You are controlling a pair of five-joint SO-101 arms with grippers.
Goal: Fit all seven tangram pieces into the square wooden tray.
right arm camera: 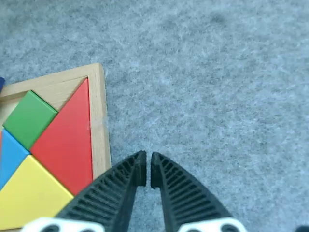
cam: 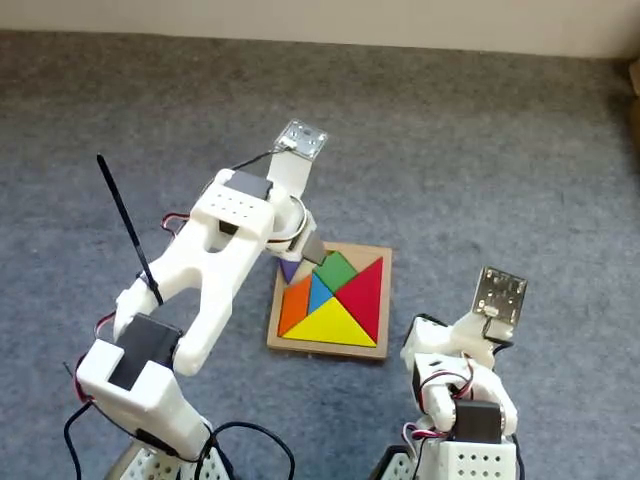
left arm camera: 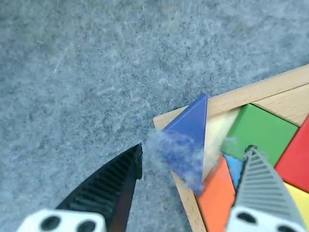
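The square wooden tray (cam: 376, 340) lies between the arms and holds a green square (cam: 336, 270), red triangle (cam: 363, 292), yellow triangle (cam: 327, 324), orange piece (cam: 293, 305) and small blue triangle (cam: 318, 294). A blue-purple triangle (left arm camera: 186, 137) rests tilted over the tray's corner rim (left arm camera: 227, 99), half above a bare wooden slot (left arm camera: 216, 137). My left gripper (left arm camera: 194, 149) is open and straddles this triangle, with its fingers apart from it. My right gripper (right arm camera: 146, 165) is shut on nothing, low over the carpet just off the tray's side rim (right arm camera: 100, 121).
Grey carpet (cam: 480, 150) surrounds the tray. The left arm (cam: 200, 290) stretches over the carpet to the tray's far left corner. The right arm (cam: 460, 380) stays folded near its base, to the right of the tray.
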